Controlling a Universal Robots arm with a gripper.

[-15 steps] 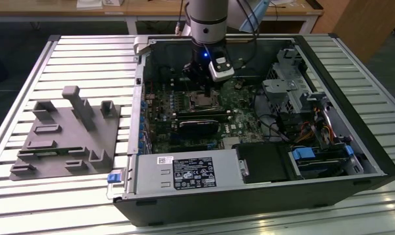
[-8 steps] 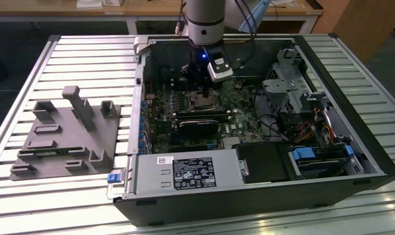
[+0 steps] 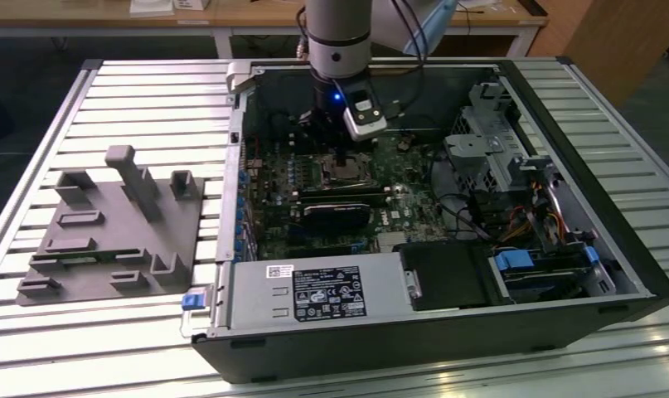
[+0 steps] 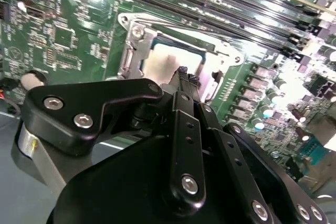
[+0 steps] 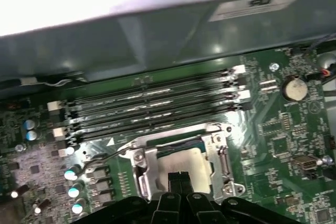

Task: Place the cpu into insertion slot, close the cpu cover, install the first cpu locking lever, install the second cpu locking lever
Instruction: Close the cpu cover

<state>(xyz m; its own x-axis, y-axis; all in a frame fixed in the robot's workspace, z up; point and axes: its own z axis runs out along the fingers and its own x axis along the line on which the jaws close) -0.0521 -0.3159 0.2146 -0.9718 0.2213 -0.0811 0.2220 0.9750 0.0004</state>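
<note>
My gripper [image 3: 337,156] hangs inside the open computer case, right above the insertion slot [image 3: 341,172] on the green motherboard. In both wrist views its black fingertips [image 5: 181,178] [image 4: 184,73] stand pressed together, shut on nothing, just over the socket. The cpu [image 5: 176,160] [image 4: 163,60] lies in the slot, its dull tan top showing through the cut-out of the silvery cpu cover [image 5: 147,174] [image 4: 134,51], which lies flat around it. A thin wire lever [image 5: 107,155] juts out from one corner of the socket.
Long black memory slots [image 5: 152,108] run beside the socket, close to the case wall [image 5: 157,40]. A black card [image 3: 336,217], a power supply [image 3: 312,294] and a drive cage [image 3: 500,141] sit in the case. A grey fixture [image 3: 108,228] lies on the slatted table at the exterior view's left.
</note>
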